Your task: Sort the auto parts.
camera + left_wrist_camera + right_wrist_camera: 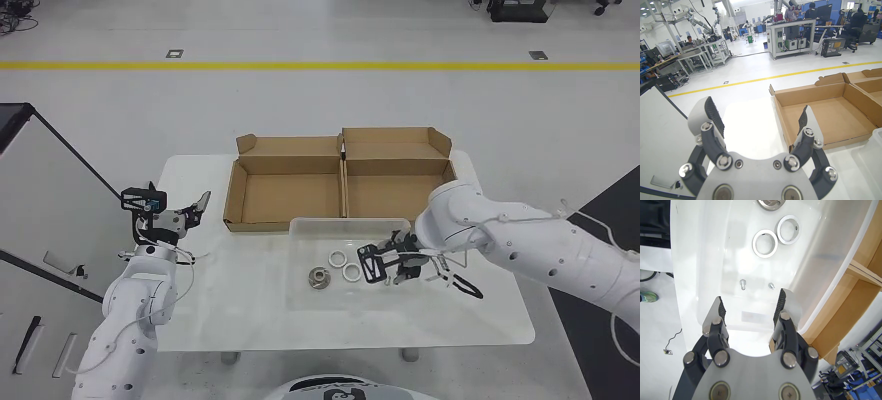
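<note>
A clear plastic bin (300, 232) (815, 256) in the middle of the table holds two silver rings (338, 260) (765, 243), (354, 273) (789, 229), a grey flanged hub (317, 278) (771, 204) and two small bolts (742, 284), (771, 286). My right gripper (370, 262) (751, 303) hovers open over the bin, just short of the bolts, with nothing between its fingers. My left gripper (190, 210) (758, 111) is open and empty at the table's left edge, beside the left cardboard box (285, 198) (829, 115).
Two open, empty cardboard boxes stand side by side at the back of the table, the right one (395, 185) (868, 85) behind the bin. A white board (55, 190) leans off the table's left side. Bare white table surface (450, 320) lies in front of the bin.
</note>
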